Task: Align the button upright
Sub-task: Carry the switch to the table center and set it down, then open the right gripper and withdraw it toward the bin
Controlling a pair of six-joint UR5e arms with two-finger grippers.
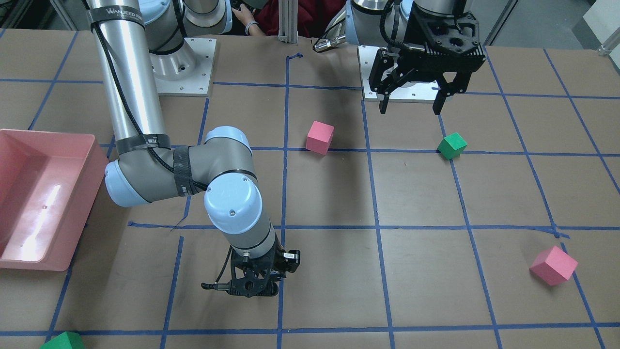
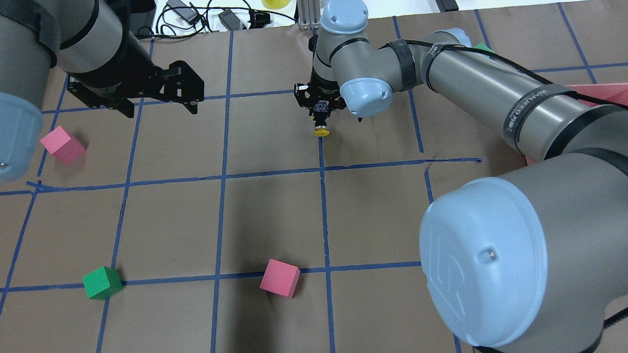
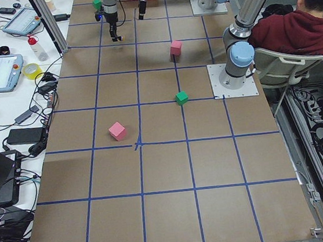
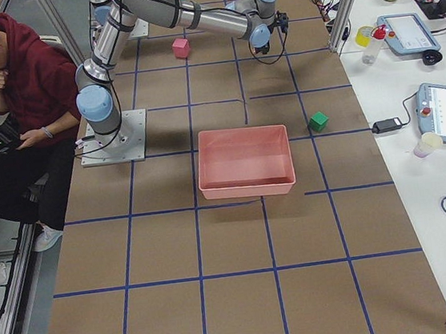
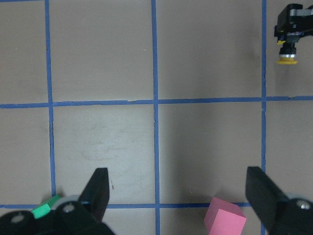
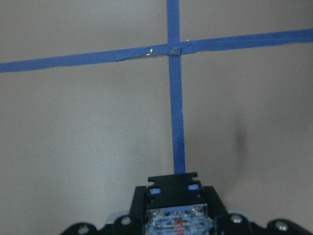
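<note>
Step in hand: the button is in grasp. The right gripper is clamped on it, fingers pointing straight down at the table.

Position: the grasp point lies well apart from the pink bin, out toward the middle of the table and nearer the operators' edge than the bin's midpoint.

Attitude: the button's axis reads as vertical. The yellow cap is at the lower end, below the fingertips. The right wrist view shows the silvery contact block facing up between the fingers. The cap is clear of the table.

Left gripper: fingers wide apart, holding nothing. It hangs above the table, much farther from the bin than the button is, on the robot's side.

Assessment: the button is aligned with the vertical but held cap-down. If upright means cap uppermost, the task is not yet met and the grasp is inverted.

Next move, as judged: the button needs turning end for end. That calls either for a wrist rotation with a careful set-down on the contact block, or for a release and regrasp. The base is small, so the release should be slow and square to the table, or the button may tip. The left gripper is free to assist.
</note>
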